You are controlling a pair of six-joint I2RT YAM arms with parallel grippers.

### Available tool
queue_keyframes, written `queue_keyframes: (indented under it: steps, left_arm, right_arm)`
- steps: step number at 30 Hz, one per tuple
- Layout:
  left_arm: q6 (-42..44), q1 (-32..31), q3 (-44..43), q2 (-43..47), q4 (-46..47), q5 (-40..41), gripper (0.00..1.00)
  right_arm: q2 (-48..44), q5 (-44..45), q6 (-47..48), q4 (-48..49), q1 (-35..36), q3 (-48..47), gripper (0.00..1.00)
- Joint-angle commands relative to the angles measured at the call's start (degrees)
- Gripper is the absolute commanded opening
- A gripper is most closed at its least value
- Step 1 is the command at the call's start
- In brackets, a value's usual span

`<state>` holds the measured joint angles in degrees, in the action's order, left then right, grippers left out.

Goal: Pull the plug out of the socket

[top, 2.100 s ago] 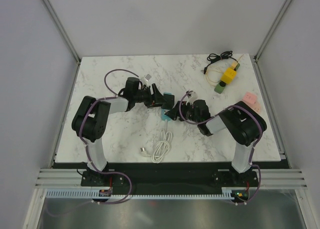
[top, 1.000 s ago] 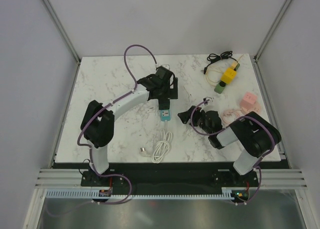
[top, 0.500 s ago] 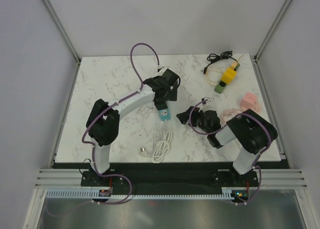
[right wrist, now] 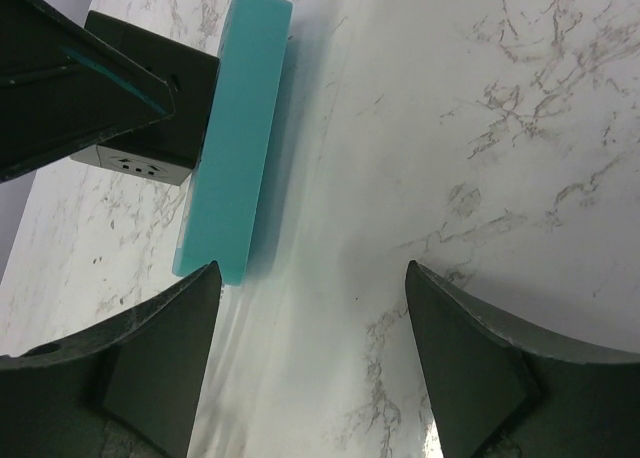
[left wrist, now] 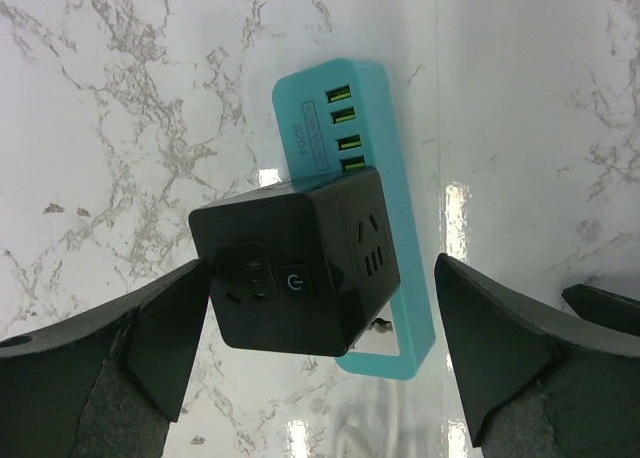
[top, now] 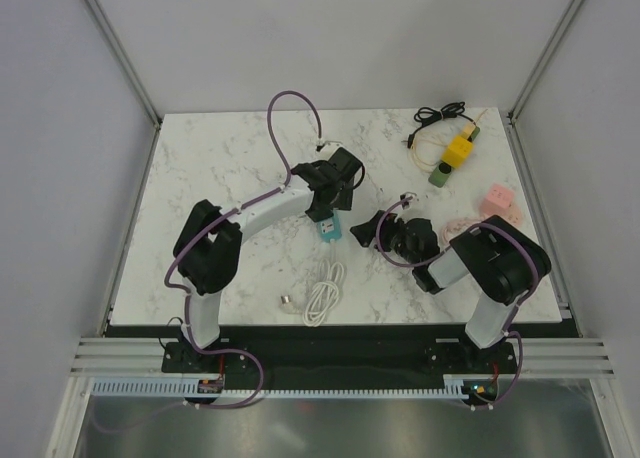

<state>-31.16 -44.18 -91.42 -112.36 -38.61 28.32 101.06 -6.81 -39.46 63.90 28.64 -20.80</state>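
Socket (left wrist: pixel 372 128) lettering unreadable; left claw (left wrist: pixel 318 278) wide astride black plug (left wrist: pixel 300 228), right claw (right wrist: pixel 312 268) wide.

A robotics lab: marble-patterned table (top: pixel 200 168) enclosed by plain white panels (top: pixel 330 38) and aluminium framing (top: pixel 115 48)

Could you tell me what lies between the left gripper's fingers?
In the left wrist view, the black cube plug, seated on the teal socket strip.

power symbol (left wrist: pixel 295 283) on black plug (left wrist: pixel 335 233)
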Motion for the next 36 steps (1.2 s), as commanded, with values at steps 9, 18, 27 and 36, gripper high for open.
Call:
queue_keyframes:
  steps: [9,18,27,36]
  left_arm:
    - [-3.65,-1.52,2.21,6.0,-0.24,5.26,1.0]
    - [-1.01,-1.78,2.2,7.15,1.96,2.62,1.0]
    - [-2.15,-1.52,-0.86,3.2,1.43,0.78,1.0]
    - [-3.65,-0.55,-3.5,-3.04,1.52,-1.07,1.0]
  right_arm:
    - [1.51,-1.37,0.09,0.44,0.01,-1.88,0.83]
    - [1.69,-1.37,0.18,0.26,0.1,-1.97,0.83]
    - [1.78,-1.37,0.0,0.44,0.1,-1.97,0.84]
    - [0.55,-2.07,-0.79,-0.79,0.18,-2.32,0.84]
